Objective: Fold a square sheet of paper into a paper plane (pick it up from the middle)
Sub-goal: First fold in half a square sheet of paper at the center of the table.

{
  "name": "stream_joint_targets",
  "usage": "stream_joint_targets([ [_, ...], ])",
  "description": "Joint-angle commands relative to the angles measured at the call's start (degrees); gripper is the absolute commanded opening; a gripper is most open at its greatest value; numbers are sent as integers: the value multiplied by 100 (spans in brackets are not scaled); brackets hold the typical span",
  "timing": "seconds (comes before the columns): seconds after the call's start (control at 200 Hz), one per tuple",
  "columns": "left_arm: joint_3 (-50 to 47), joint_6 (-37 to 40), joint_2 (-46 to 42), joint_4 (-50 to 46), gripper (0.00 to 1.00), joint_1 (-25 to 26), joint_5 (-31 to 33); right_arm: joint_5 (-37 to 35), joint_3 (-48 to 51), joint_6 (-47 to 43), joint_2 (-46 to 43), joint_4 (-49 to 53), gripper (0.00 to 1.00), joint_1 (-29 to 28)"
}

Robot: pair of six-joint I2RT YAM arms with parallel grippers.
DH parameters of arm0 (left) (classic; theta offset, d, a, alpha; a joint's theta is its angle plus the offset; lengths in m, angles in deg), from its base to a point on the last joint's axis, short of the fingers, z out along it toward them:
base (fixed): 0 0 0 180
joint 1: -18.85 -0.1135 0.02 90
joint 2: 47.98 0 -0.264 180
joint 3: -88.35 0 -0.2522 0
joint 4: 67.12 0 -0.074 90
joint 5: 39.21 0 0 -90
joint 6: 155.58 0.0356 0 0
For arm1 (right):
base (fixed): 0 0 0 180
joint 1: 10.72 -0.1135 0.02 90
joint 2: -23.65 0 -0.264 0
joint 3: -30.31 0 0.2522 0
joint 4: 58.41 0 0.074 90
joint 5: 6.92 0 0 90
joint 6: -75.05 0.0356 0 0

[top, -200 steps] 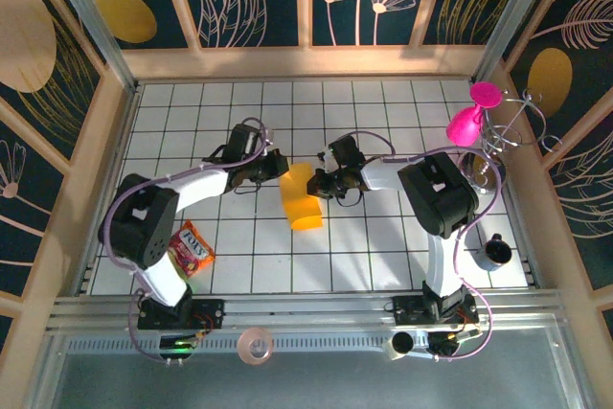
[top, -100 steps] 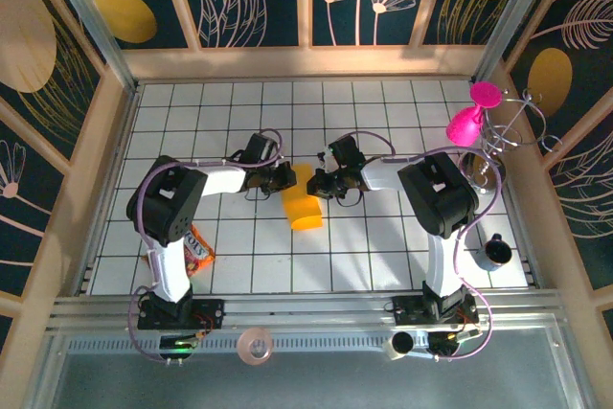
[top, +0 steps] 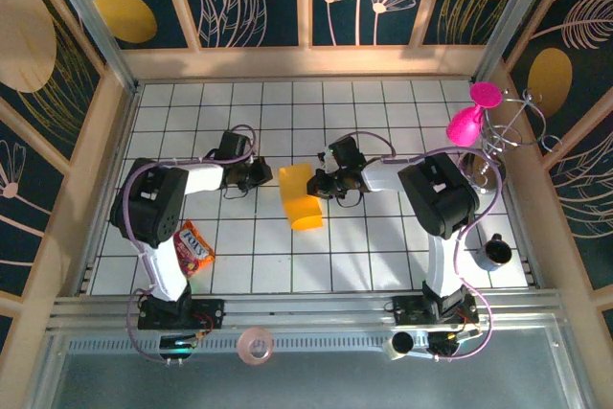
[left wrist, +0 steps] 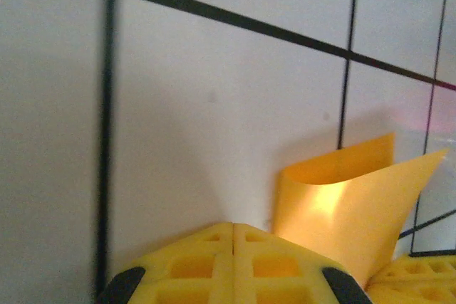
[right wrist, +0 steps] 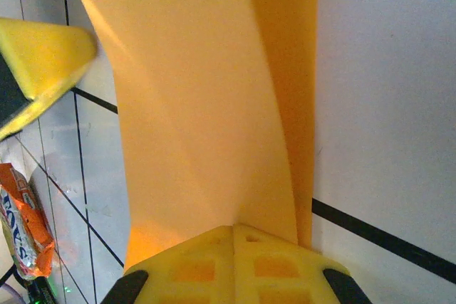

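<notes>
paper sits pinched in right hand, left hand closed beside it.

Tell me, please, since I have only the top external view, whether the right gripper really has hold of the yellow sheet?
Observer: It looks so. In the right wrist view the right gripper has its fingers closed together, and the square sheet of paper runs straight into them.
Operator: Thank you. Is the sheet lying flat?
Observer: No. The left wrist view shows it curling up off the table, with one corner raised.
Operator: And could you check the left gripper?
Observer: The left gripper is shut with nothing between its fingers. The sheet stands just beyond them.
</notes>
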Motion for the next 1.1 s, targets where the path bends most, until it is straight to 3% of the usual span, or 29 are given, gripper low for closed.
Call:
stream_joint_targets([
  [0.0, 63, 29, -427, -183, 6, 70, 25, -1797, 712, -18, 866, 1632, 0, 3],
  [0.26, 399, -418, -130, 349, 6, 608, -358, -1762, 696, -27, 957, 1599, 0, 3],
  [0.526, 782, -359, 648, 251, 5, 633, -162, -1761, 695, -53, 982, 1616, 0, 3],
  [0.836, 526, -144, 782, 164, 5, -18, 201, -1850, 766, -66, 946, 1602, 0, 21],
  [1.096, 1200, 253, 948, -507, 5, -240, 343, -1797, 696, -53, 881, 1583, 0, 21],
])
